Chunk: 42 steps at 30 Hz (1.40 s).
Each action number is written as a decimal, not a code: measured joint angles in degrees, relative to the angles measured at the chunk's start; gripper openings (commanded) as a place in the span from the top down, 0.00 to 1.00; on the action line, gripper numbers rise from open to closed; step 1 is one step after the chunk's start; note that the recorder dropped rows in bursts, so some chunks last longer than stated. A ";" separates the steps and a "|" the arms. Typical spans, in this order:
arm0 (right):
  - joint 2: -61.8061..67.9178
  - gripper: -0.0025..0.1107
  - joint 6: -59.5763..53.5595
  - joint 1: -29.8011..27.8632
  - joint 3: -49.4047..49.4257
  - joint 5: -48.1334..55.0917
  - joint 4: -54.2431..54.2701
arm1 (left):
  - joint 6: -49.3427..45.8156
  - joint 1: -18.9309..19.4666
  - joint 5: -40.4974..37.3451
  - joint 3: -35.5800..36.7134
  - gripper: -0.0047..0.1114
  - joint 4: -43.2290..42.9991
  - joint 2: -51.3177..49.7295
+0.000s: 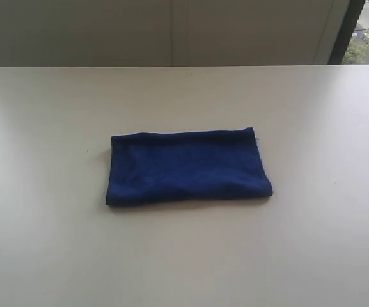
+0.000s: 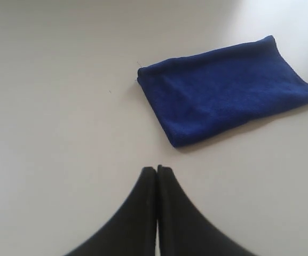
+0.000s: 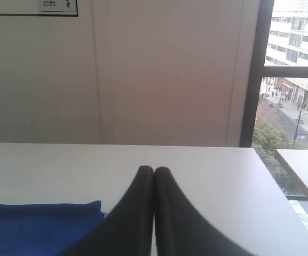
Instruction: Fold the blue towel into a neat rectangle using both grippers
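Observation:
The blue towel point(image 1: 188, 166) lies folded in a flat rectangle in the middle of the white table point(image 1: 43, 243). Neither arm shows in the exterior view. In the left wrist view the left gripper point(image 2: 157, 169) is shut with its fingers pressed together and nothing between them, hovering over bare table a short way from the blue towel point(image 2: 226, 88). In the right wrist view the right gripper point(image 3: 154, 170) is also shut and empty, raised above the table, with a corner of the blue towel point(image 3: 36, 226) beside it.
A plain wall point(image 1: 171, 32) runs behind the table's far edge. A window point(image 3: 292, 106) with a dark frame stands past the table's right end, with a street and buildings outside.

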<state>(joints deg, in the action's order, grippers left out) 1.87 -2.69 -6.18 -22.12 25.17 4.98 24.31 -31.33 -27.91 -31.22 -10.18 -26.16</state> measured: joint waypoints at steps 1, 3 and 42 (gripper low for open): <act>0.00 0.98 0.05 0.00 0.15 -0.25 0.00 | 0.00 0.00 0.00 0.00 0.96 0.00 0.00; -0.10 0.98 0.05 0.00 1.19 -0.67 0.00 | 0.00 0.00 0.00 0.00 0.96 0.00 0.00; -1.62 0.98 0.14 -2.79 21.79 -4.16 0.00 | 0.00 0.00 0.00 0.00 0.96 -0.09 0.00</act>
<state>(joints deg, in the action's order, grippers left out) 0.25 -2.55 -8.97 -0.33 21.00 4.98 24.31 -31.33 -27.91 -31.22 -10.27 -26.16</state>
